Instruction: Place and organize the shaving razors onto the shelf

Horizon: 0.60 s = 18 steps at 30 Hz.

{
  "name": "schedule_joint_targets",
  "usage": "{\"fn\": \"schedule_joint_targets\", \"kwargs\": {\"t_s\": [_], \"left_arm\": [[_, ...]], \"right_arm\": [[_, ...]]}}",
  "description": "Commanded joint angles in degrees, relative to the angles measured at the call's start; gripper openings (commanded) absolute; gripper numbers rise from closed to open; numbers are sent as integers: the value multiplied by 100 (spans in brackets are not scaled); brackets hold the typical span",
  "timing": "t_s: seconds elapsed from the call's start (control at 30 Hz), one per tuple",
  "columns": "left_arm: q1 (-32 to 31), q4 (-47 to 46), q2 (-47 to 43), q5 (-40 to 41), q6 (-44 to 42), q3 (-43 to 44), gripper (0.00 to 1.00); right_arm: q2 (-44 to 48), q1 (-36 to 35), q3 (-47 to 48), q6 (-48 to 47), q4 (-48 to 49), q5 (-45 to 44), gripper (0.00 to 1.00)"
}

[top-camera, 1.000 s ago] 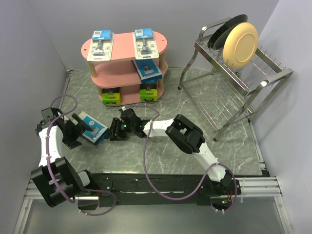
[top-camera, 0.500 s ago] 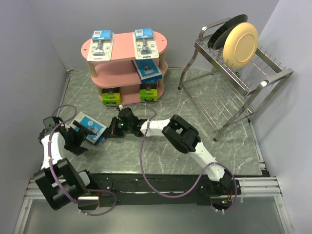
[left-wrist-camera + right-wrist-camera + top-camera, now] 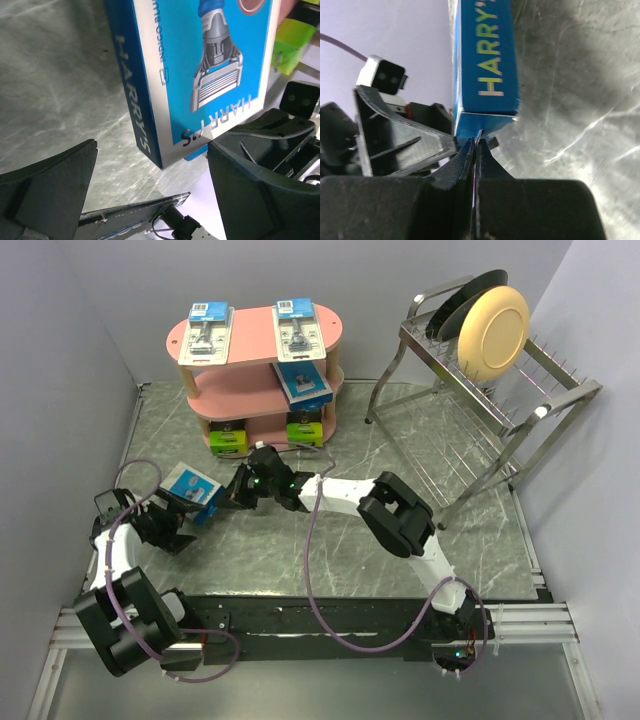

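**Top external:** fixed high behind the arm bases, facing down and forward. It takes in the whole table (image 3: 400,455), with the pink shelf (image 3: 255,335) and dish rack (image 3: 490,410) at the far side.
**Left wrist:** close range, looking past the left gripper (image 3: 150,145) onto the printed face of the blue razor box (image 3: 200,60).
**Right wrist:** nearer still, looking along the right gripper (image 3: 476,140) at that box's narrow side.
**Shared by all three:** the box and the marbled table beneath it.

Blue razor box (image 3: 485,60) — lower edge pinched in right hand (image 3: 475,146)

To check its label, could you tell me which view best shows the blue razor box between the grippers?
The left wrist view: the blue razor box fills the frame, printed face and razor picture clear. The right wrist view shows only its narrow lettered side; the top view shows it small.
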<state>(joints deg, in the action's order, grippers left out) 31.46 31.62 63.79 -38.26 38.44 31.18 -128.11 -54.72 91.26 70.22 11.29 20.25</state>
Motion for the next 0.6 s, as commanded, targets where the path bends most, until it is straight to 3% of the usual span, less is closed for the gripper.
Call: {"fn": "schedule_joint_targets", "kwargs": {"t_s": [0.0,0.13,0.3,0.57], "left_arm": [[131,-585,-130,-277,225,-120,97],[325,-1332,-60,-831,691,-481,97],[457,-1614,37,-1253,999,-552,99],[615,-1624,28,-1667,1298,-604,83]], "right_arm": [[471,-39,-197,282,-197,-109,0],[542,-153,-276,396,-259,-118,0],[568,-320,-346,502,-303,-135,0],[515,-470,-258,590,-426,-302,0]]}}
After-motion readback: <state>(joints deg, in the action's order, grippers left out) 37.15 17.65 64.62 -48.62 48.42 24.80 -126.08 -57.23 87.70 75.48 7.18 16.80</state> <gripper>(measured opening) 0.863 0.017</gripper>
